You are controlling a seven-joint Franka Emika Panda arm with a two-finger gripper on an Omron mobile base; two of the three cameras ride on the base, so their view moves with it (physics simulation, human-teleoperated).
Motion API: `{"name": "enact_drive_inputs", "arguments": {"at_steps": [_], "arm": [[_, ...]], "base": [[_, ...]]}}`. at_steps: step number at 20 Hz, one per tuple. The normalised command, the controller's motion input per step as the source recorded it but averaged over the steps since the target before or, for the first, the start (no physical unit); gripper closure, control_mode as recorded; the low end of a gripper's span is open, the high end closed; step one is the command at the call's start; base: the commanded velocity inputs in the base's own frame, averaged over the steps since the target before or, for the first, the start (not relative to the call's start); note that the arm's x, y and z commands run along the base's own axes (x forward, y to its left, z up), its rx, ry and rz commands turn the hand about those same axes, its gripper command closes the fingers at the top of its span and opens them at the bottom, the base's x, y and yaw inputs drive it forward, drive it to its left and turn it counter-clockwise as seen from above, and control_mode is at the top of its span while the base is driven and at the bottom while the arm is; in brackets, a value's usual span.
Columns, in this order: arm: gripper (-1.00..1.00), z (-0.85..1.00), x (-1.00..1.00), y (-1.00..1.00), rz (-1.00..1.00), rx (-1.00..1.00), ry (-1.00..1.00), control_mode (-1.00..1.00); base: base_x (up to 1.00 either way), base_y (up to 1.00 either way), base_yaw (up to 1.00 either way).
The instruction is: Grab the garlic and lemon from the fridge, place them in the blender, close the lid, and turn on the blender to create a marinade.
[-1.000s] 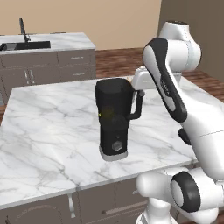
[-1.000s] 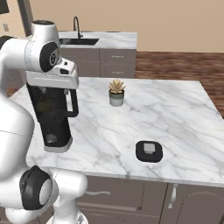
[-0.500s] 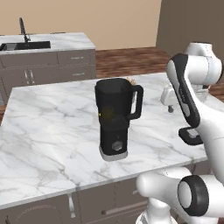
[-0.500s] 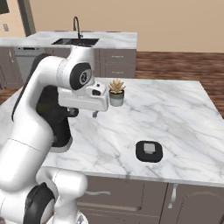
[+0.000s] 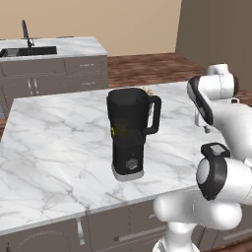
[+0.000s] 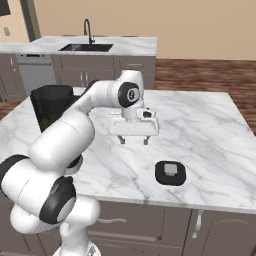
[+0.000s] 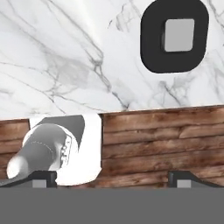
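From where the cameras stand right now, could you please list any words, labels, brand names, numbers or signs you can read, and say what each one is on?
No readable text in any view.
Blender: plain black jar and base, a round front knob, no label or markings.
Lid: black with a plain light grey square centre, no print.
Gripper: white hand, jaws open, no lettering legible.
Marble counter and cabinets: veining only, no signs.

Black blender point(image 5: 129, 135) stands upright on the marble island, jar uncovered — its lid point(image 6: 170, 172) lies flat, well apart.
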Motion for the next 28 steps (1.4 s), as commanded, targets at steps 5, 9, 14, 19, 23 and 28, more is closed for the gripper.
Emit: {"name": "enact_drive_inputs", "arguments": {"at_steps": [5,9,14,19,23,28], "arm": [[-1.0,-0.88,0.28,-1.0,0.0,-0.01,0.07,-1.0],[-1.0,-0.11,0.0,-0.32,-0.02,0.02,0.04,-1.0],[-1.0,-0.81,0.0,-0.75,0.02,0.14,0.02,-1.0],[-1.0,-0.45,0.01,-0.1,0.0,0.18,-0.04,-1.0],[-1.0,-0.3,0.04,0.0,0.0,0.1,-0.07,-1.0],[-1.0,-0.11,0.06,0.11,0.01,-0.02,-0.08,-1.0]], "base": [[0.0,0.0,0.0],[0.0,0.0,0.0],[0.0,0.0,0.0],[0.0,0.0,0.0],[0.0,0.0,0.0],[0.0,0.0,0.0]]}}
